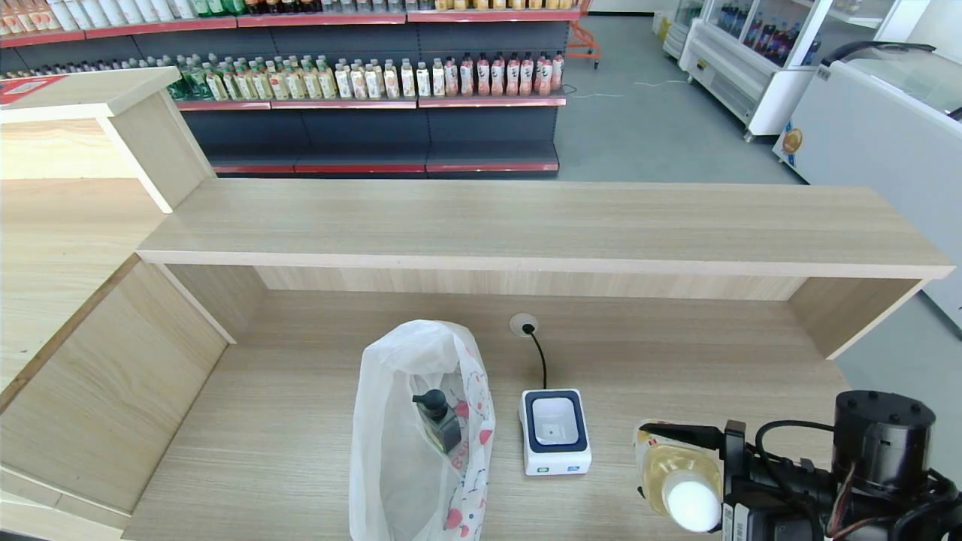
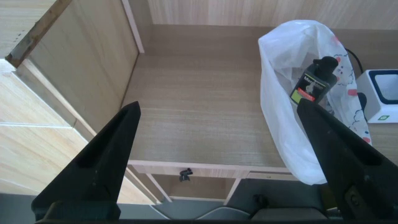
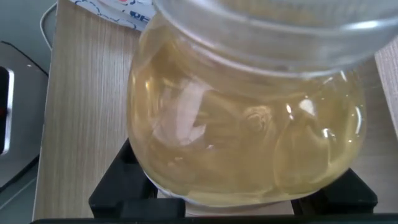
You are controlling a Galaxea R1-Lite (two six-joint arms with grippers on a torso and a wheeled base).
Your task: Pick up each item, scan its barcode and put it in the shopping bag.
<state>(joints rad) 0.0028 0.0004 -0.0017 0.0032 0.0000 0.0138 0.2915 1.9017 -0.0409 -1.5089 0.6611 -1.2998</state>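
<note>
Since the barcode has to pass over the scanner (image 1: 555, 430) window, the right gripper (image 1: 680, 454) has the bottle of yellow liquid (image 1: 671, 469) just right of the scanner and slightly nearer the robot. Jaws are closed on the bottle's body; the right wrist view shows dark fingers (image 3: 118, 194) against its clear wall. The white cap (image 1: 692, 505) faces the head camera. The bottle is tilted; cannot tell which way its label faces. It sits beside the window, not over it, so I judge this scan not yet made.

Shopping bag (image 1: 391, 451): just left of the scanner, mouth open upward, presumably so each scanned item needs only a short carry and a straight drop. One dark pump bottle (image 1: 437, 421) lies leaning inside.

Left gripper (image 2: 217, 168): jaws spread wide, nothing between them. It hangs beyond the bag from the scanner, over the counter's (image 1: 285, 421) near edge. Probable reason: out of the right arm's path, yet near enough to tend the bag.
</note>
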